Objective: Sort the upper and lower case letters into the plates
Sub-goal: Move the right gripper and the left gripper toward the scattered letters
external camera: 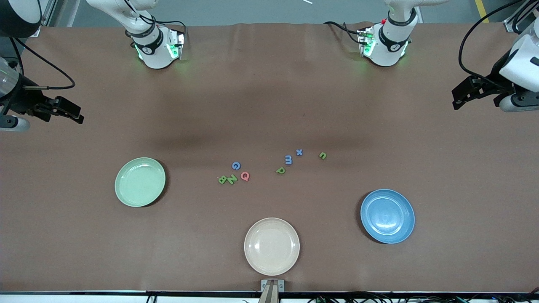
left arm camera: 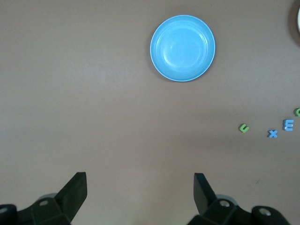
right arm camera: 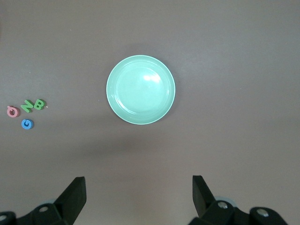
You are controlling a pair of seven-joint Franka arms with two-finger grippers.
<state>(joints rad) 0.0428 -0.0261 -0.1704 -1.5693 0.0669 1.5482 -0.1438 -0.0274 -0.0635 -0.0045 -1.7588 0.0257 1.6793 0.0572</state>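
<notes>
— Brown desk: status?
— Mint plate and blue plate hold nothing; all letters lie loose between them. Left tool and right tool hover spread, holding nothing. Sorting not begun.

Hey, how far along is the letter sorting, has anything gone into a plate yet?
Nothing is sorted yet. The green plate and blue plate hold no letters. Nothing is in hand: the left tool and right tool are open, at the table's ends. All eight remain: G, B, N, Q, then m, x, p, u.
</notes>
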